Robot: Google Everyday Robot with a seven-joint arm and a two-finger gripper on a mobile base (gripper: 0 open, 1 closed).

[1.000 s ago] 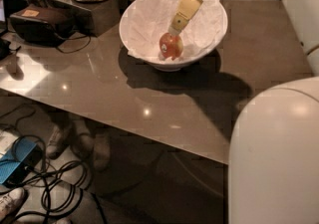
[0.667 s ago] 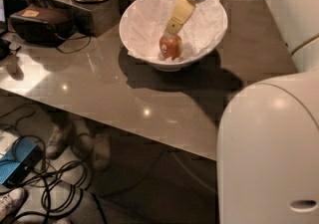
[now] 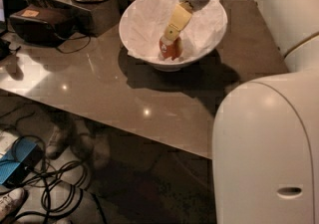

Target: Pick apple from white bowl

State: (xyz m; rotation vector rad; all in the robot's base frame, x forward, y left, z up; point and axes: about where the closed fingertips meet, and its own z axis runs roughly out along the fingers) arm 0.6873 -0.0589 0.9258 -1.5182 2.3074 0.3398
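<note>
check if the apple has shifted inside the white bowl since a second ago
No. The apple sits at the same spot by the white bowl's near wall, and the gripper is down right at its top, inside the bowl.

No legible text, label, brand or number anywhere in scene. Gripper (image 3: 171, 43) down inside white bowl (image 3: 149, 60), at apple (image 3: 169, 51).

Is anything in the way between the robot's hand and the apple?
No, nothing visible. The gripper is down inside the white bowl, right at the apple; only crinkled paper lies around them.
</note>
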